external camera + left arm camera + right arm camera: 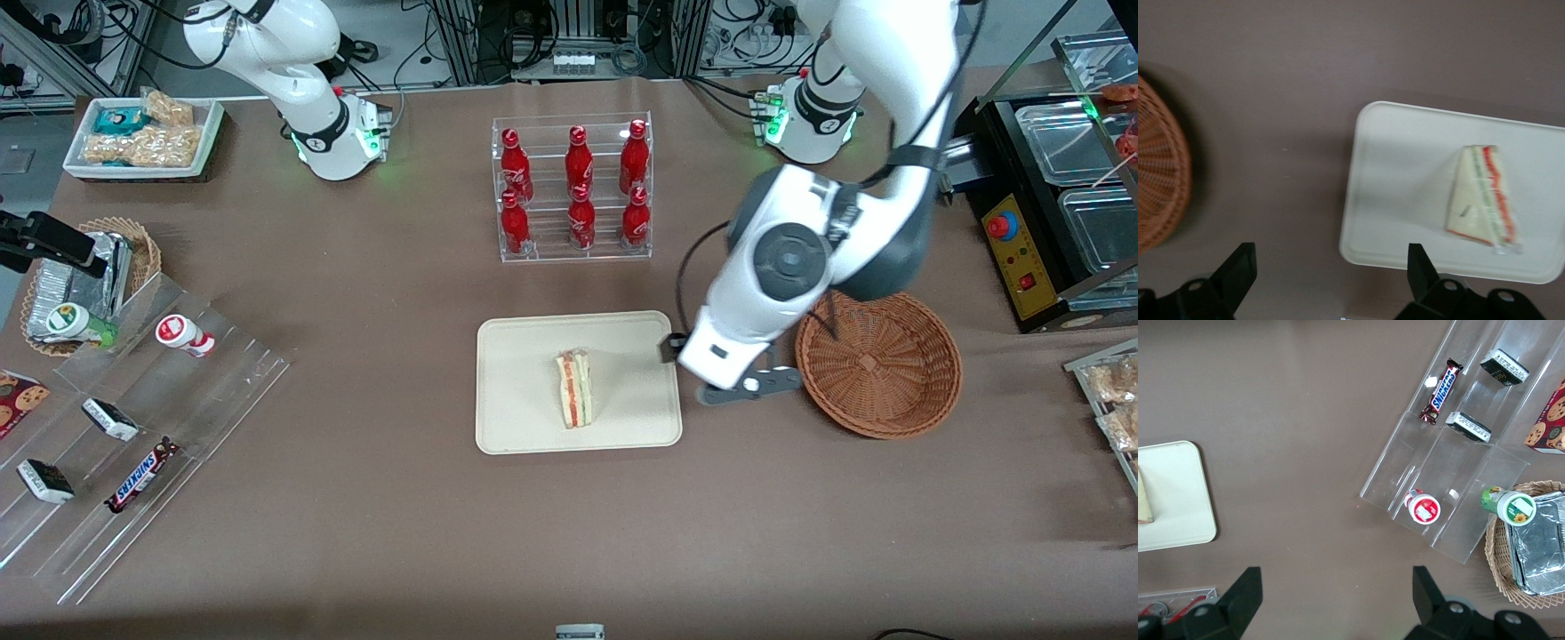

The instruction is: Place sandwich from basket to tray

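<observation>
The sandwich [575, 388] [1481, 197], a white-bread wedge with pink and green filling, lies on the cream tray [516, 373] [1405, 173], near its middle. The reddish-brown wicker basket [880, 364] [1158, 180] stands beside the tray, toward the working arm's end, with nothing in it. My gripper [702, 364] [1330, 260] hovers above the bare table between tray and basket, close to the tray's edge. It is open and holds nothing. The sandwich [1143, 500] and the tray [1178, 500] also show in the right wrist view.
A clear rack of red bottles [573, 187] stands farther from the front camera than the tray. Acrylic shelves with snacks [133, 427], a small wicker basket of foil packs [80, 276] and a white snack bin [147, 133] lie toward the parked arm's end. A black machine [1049, 222] stands near the basket.
</observation>
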